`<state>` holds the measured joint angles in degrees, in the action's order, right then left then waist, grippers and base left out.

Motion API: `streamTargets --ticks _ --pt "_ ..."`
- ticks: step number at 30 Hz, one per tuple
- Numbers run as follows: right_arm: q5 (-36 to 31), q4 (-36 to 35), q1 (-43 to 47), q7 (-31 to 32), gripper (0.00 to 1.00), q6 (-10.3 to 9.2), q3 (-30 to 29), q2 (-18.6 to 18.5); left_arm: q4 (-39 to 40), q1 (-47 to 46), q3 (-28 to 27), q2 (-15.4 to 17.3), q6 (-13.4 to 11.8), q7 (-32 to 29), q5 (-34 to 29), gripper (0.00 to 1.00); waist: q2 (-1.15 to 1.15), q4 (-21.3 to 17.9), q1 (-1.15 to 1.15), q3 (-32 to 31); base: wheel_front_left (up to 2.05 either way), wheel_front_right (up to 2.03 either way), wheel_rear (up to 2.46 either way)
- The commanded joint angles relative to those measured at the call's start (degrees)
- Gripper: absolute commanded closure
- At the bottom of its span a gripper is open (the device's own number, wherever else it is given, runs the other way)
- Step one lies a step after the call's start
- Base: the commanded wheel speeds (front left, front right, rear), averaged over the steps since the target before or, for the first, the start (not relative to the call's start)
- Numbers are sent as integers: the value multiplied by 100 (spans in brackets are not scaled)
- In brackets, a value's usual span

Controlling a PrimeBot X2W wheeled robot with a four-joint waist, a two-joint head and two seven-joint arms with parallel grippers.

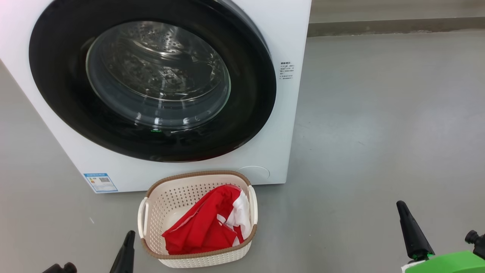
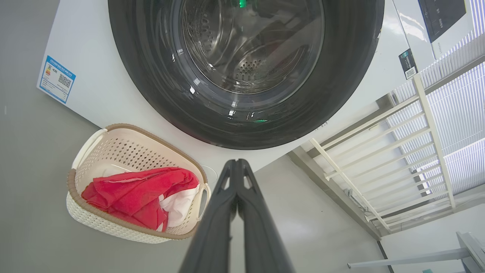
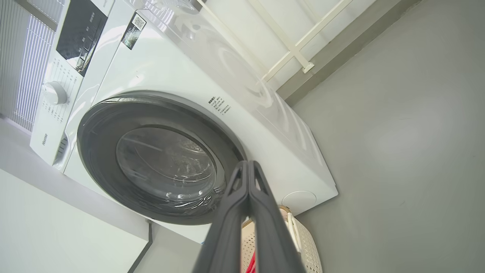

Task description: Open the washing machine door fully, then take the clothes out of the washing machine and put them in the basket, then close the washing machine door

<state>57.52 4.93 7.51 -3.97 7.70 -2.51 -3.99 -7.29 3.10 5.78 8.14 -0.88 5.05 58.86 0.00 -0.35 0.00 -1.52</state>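
The big white washing machine [image 1: 288, 113] had a blue sticker at its 7 o'clock corner. Its round black door [image 1: 57, 76] was shut flat against the front. The little cream basket [image 1: 197, 175] with a brown rim sat upright at 6 o'clock, just below the door. The red and white clothes [image 1: 204, 223] lay crumpled inside it, the white part toward 3 o'clock.

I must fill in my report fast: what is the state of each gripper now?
Left gripper: closed, holding nothing.
Right gripper: closed, holding nothing.
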Motion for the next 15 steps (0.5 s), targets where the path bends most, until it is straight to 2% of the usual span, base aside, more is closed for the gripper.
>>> streamTargets --ticks 1,15 --pt "138 -110 -368 25 100 -11 100 -136 98 -285 -162 34 86 -21 125 100 0 1 0 2 0 0 0" --pt "1133 143 -624 143 100 -13 149 -204 -93 -452 -324 -27 271 -221 1034 100 0 9 0 40 0 0 0"
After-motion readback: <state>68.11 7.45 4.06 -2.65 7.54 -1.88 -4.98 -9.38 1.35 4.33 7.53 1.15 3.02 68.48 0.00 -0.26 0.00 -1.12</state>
